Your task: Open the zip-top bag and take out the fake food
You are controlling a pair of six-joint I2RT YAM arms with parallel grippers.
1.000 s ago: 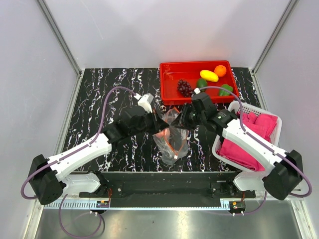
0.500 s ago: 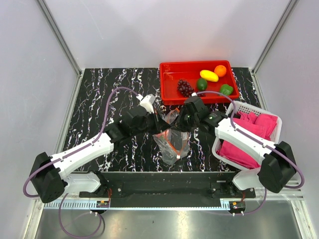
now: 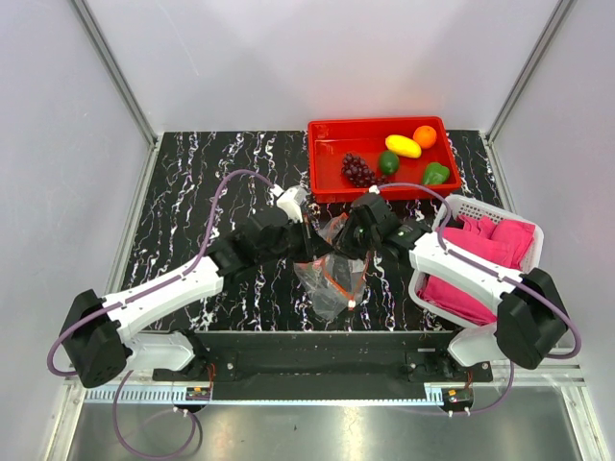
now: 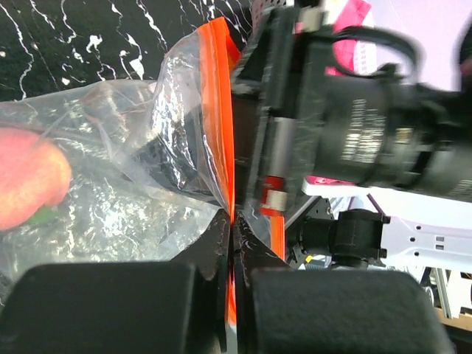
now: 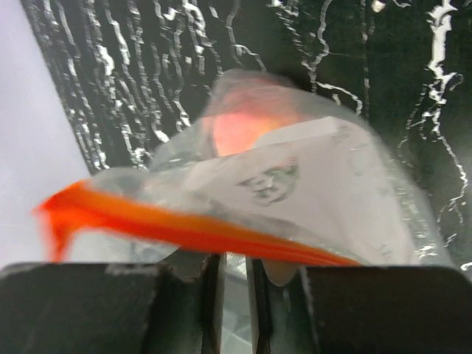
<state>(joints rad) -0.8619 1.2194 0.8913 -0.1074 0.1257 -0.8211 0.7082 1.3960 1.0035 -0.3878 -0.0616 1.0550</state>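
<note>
The zip-top bag (image 3: 332, 274), clear and crinkly with an orange-red strip, hangs between both grippers over the black marbled table. My left gripper (image 3: 309, 252) is shut on the strip (image 4: 221, 110), its jaws pressed together (image 4: 232, 221). The right gripper (image 3: 348, 240) is at the bag's opposite lip. Its jaws (image 5: 234, 269) stand narrow with clear film between them, and the orange strip (image 5: 184, 228) crosses just above the tips. One reddish piece of fake food (image 5: 247, 122) lies inside the bag (image 4: 110, 184). Grapes (image 3: 356, 170), a yellow fruit (image 3: 403, 146), an orange ball (image 3: 425, 136) and a green pepper (image 3: 435, 174) sit in the red tray.
The red tray (image 3: 327, 182) stands at the back right, just behind the right gripper. A white basket (image 3: 420, 288) of pink cloths (image 3: 480, 259) sits under the right forearm at the table's right edge. Grey walls enclose the table.
The right gripper has moved down at the bag's upper lip and its jaws have narrowed. The left gripper has shifted slightly right, still shut on the strip.
</note>
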